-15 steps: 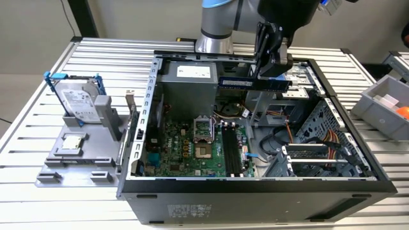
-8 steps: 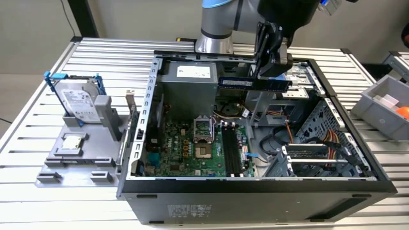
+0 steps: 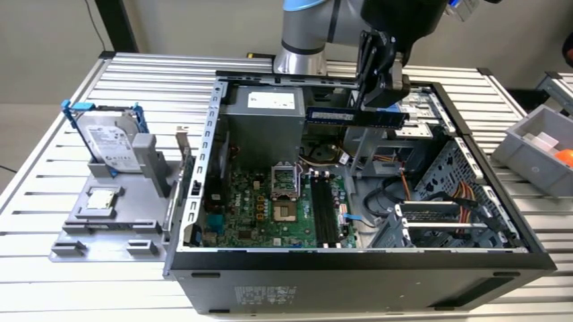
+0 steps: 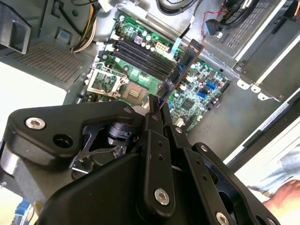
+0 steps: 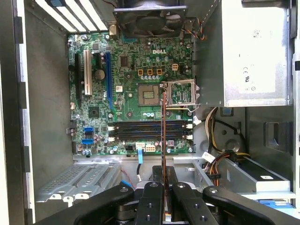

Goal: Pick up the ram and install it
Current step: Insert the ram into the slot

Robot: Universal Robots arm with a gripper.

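My gripper [image 3: 380,100] is shut on the ram [image 3: 353,115], a long blue-green stick held level above the open computer case [image 3: 192,201]. In the second wrist view the ram [image 4: 180,70] sticks out from the gripper [image 4: 157,110] over the green motherboard [image 4: 197,93]. In the first wrist view the ram [image 5: 164,131] is seen edge-on, a thin line rising from the gripper [image 5: 164,187] and crossing the dark memory slots [image 5: 150,130]. The memory slots [image 3: 324,211] lie well below the ram, at the case's bottom, with nothing in them.
A grey stand at the exterior view's left carries a silver hard drive in a blue frame [image 3: 112,141] and a square processor chip [image 3: 101,200]. The open processor socket [image 5: 151,95] sits beside the slots. Power supply [image 3: 268,111], cables and drive cage [image 3: 447,221] crowd the case. A grey bin [image 3: 541,141] stands on the right.
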